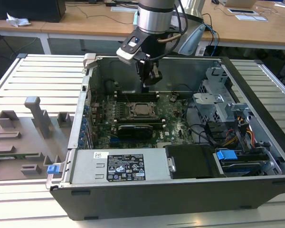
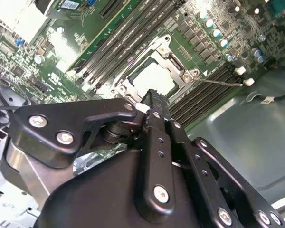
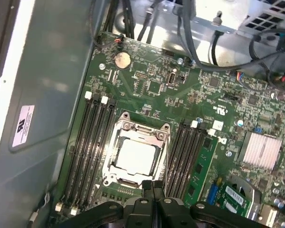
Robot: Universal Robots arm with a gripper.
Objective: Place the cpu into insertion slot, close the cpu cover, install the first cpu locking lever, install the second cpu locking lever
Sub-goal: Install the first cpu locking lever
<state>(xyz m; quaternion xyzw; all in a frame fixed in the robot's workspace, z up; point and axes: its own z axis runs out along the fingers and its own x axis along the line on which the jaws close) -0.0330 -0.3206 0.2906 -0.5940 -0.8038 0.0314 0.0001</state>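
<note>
Labels first: a black printed label [image 1: 127,167] and a small white sticker [image 1: 101,155] sit on the silver power supply box [image 1: 85,167], at the side of the open grey metal computer case [image 1: 156,202] nearest the exterior camera. Another white sticker [image 3: 23,126] is on the case's grey inner wall. I can't make out the print on any of them.

The case lies on the pale slatted worktop [image 1: 38,71]. On the green motherboard [image 3: 147,85] the small square cpu with its pale silver top [image 3: 135,156] lies flat and face up in the silver-rimmed insertion slot [image 3: 126,182]. Its edges run parallel with the long black memory slots [image 3: 92,142] flanking it. The thin silvery cpu cover [image 3: 115,147] lies down around it, and the chip shows through its window.

The black pincer [image 3: 154,184] hangs over the slot's edge, clenched on nothing, fingertips pressed together.
</note>
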